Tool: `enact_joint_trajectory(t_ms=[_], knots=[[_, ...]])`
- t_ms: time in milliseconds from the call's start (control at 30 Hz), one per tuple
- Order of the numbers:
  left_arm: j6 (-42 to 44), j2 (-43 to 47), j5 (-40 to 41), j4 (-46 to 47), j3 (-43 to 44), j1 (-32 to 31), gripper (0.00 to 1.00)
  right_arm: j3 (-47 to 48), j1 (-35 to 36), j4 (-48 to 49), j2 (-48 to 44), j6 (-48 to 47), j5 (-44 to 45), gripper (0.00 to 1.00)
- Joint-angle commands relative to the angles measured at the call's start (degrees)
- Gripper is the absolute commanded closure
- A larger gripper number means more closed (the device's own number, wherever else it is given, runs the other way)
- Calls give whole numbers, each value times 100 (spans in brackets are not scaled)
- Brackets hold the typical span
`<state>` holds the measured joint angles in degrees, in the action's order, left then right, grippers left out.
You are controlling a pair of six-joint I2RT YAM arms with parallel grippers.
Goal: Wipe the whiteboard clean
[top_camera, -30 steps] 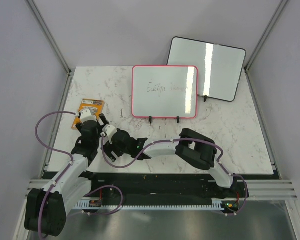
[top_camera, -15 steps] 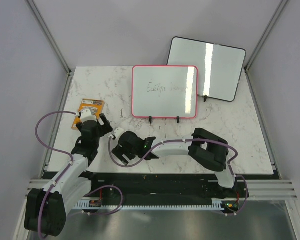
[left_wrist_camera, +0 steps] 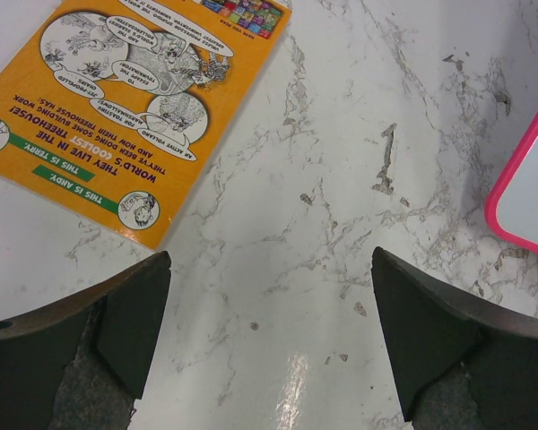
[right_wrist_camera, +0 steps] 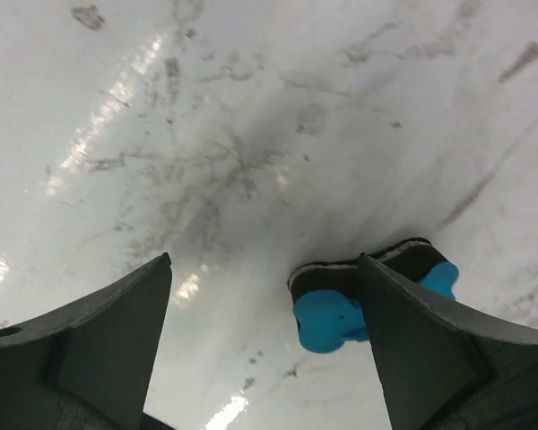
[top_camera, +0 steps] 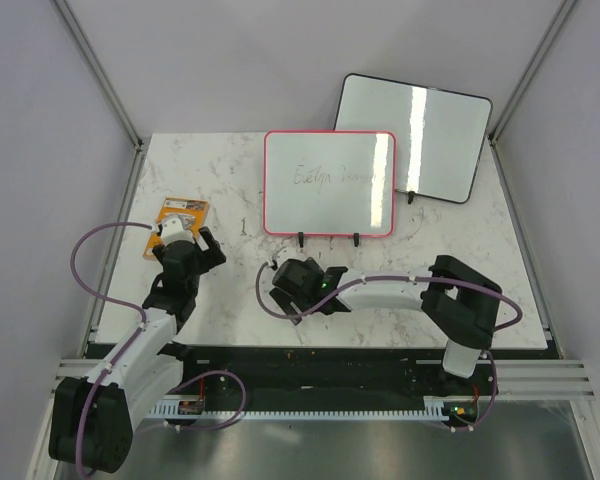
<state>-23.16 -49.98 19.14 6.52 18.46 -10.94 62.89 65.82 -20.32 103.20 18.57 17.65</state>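
The whiteboard (top_camera: 328,185) with a pink frame stands upright on small black feet at the middle back, with faint dark handwriting near its top. Its pink corner shows at the right edge of the left wrist view (left_wrist_camera: 523,193). A blue eraser (right_wrist_camera: 334,315) with a black felt base lies on the marble, partly behind the right finger (right_wrist_camera: 435,349) of my right gripper (right_wrist_camera: 264,262). That gripper (top_camera: 292,290) is open and empty, low over the table in front of the whiteboard. My left gripper (left_wrist_camera: 271,258) is open and empty over bare marble at the left (top_camera: 192,240).
An orange booklet (top_camera: 178,222) lies flat at the left, just beyond my left gripper, and shows in the left wrist view (left_wrist_camera: 134,98). A black-framed whiteboard (top_camera: 413,137) leans at the back right. The marble table (top_camera: 460,270) ends at a metal rail in front.
My right gripper has swung to the right, away from the left gripper, to the table's middle in front of the pink whiteboard. The left arm has barely moved.
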Motion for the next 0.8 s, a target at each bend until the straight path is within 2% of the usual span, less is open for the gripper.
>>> enact_joint_trajectory(t_ms=[0,100,267,300,333,367,400,433,467,767], knots=[[-154,40,-33,235,105,39,0,-408,9,-52,-966,454,608,9],[-154,32,-33,227,105,39,1,-848,10,299,-1705,691,862,9],[-145,40,-50,235,97,39,0,-1604,10,344,-2907,1148,1231,11],[-145,32,-50,235,97,39,0,-1709,1,327,-3041,1280,1250,17],[-145,32,-50,235,97,39,1,-1893,-8,292,-3216,1333,1250,25],[-145,32,-50,235,97,39,1,-1956,-17,265,-3270,1403,1267,42],[-136,40,-59,235,97,48,1,-2009,-25,143,-3314,1517,1319,85],[-136,49,-68,235,97,48,0,-2096,-17,107,-3358,1684,1337,96],[-136,49,-68,244,88,39,1,-2149,-17,81,-3368,1755,1320,100],[-128,102,-85,235,70,39,1,-2299,-429,141,-2612,1967,942,100]])
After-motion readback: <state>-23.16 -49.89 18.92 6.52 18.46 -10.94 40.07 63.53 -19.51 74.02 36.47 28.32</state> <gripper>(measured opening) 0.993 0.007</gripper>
